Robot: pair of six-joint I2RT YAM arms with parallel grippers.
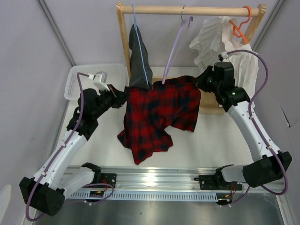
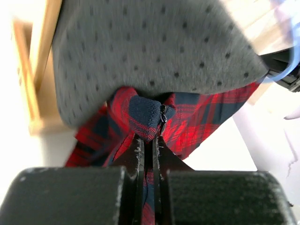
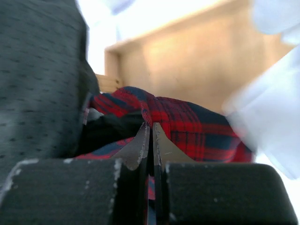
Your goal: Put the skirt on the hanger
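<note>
Pinching a folded corner of waistband beside the zip, the left gripper (image 2: 149,139) is found closed tight on the skirt (image 1: 159,110), with cloth bunched just beyond its tips. The right gripper (image 3: 151,127) is likewise closed to a hairline gap, with a thin plaid edge caught at its tips. Between the two grips the waistband is held spread left to right above the table (image 1: 220,140), and the remaining fabric is draped toward the near side. The lilac hanger (image 1: 174,49) is hung from the wooden rail (image 1: 206,9) at the far side, its lower end just above the skirt's far edge and not yet inside it. The grey garment (image 1: 138,54) is touching the skirt at the left grip. It is judged that the waistband should be kept taut and level and raised evenly onto the hanger's lower end, so that the grey garment is not snagged.
</note>
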